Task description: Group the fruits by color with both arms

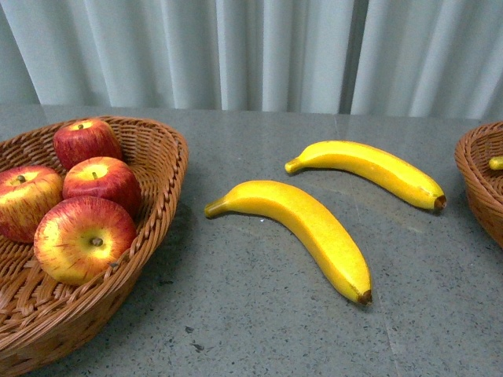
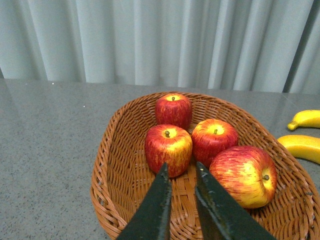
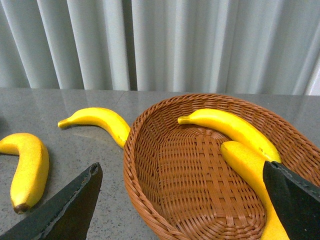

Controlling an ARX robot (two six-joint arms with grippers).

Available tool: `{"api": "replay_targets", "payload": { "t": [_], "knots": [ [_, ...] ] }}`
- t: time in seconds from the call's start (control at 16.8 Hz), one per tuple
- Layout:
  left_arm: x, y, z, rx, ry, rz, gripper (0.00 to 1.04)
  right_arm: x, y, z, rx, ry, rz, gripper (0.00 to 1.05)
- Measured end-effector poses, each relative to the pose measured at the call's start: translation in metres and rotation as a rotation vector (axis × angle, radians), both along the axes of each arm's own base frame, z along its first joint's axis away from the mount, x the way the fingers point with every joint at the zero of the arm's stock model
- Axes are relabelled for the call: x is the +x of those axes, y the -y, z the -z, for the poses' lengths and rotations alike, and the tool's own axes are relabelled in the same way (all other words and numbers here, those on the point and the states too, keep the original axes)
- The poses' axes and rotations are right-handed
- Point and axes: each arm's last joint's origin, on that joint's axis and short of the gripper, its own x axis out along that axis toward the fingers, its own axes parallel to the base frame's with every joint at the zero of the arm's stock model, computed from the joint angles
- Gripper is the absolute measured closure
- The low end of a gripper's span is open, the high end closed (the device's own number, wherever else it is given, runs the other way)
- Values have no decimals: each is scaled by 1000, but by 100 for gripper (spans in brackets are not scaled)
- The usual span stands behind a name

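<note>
Several red apples streaked yellow (image 1: 85, 239) lie in a wicker basket (image 1: 161, 196) at the left; the left wrist view shows them too (image 2: 168, 148). Two yellow bananas (image 1: 306, 224) (image 1: 369, 169) lie on the grey table between the baskets. Another wicker basket (image 3: 150, 200) at the right holds two bananas (image 3: 232, 127) (image 3: 250, 175). My left gripper (image 2: 181, 170) hangs shut over the apple basket, holding nothing. My right gripper (image 3: 182, 172) is open wide above the banana basket. Neither arm shows in the front view.
The right basket's rim (image 1: 475, 181) shows at the front view's right edge with a banana tip (image 1: 496, 162) inside. A pale curtain (image 1: 251, 51) hangs behind the grey table (image 1: 259, 322).
</note>
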Motion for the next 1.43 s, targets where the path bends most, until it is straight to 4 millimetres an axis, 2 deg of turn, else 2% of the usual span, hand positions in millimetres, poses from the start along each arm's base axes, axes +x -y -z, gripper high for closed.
{"api": "replay_targets", "payload": {
  "t": [0.42, 1.01, 1.13, 1.25, 1.31, 1.37, 1.43],
  "knots": [
    [0, 0, 0, 0, 0, 0, 6, 0, 0, 0, 0, 0, 0, 7],
    [0, 0, 0, 1, 0, 0, 7, 0, 0, 0, 0, 1, 0, 7],
    [0, 0, 0, 1, 0, 0, 7, 2, 1, -18, 145, 178, 15, 7],
    [0, 0, 0, 1, 0, 0, 7, 20, 0, -24, 243, 161, -12, 7],
    [0, 0, 0, 1, 0, 0, 7, 36, -7, -42, 247, 193, -74, 7],
    [0, 0, 0, 1, 0, 0, 7, 58, -19, -71, 235, 257, -140, 7],
    [0, 0, 0, 1, 0, 0, 7, 73, -28, -85, 227, 275, -173, 7]
  ]
}}
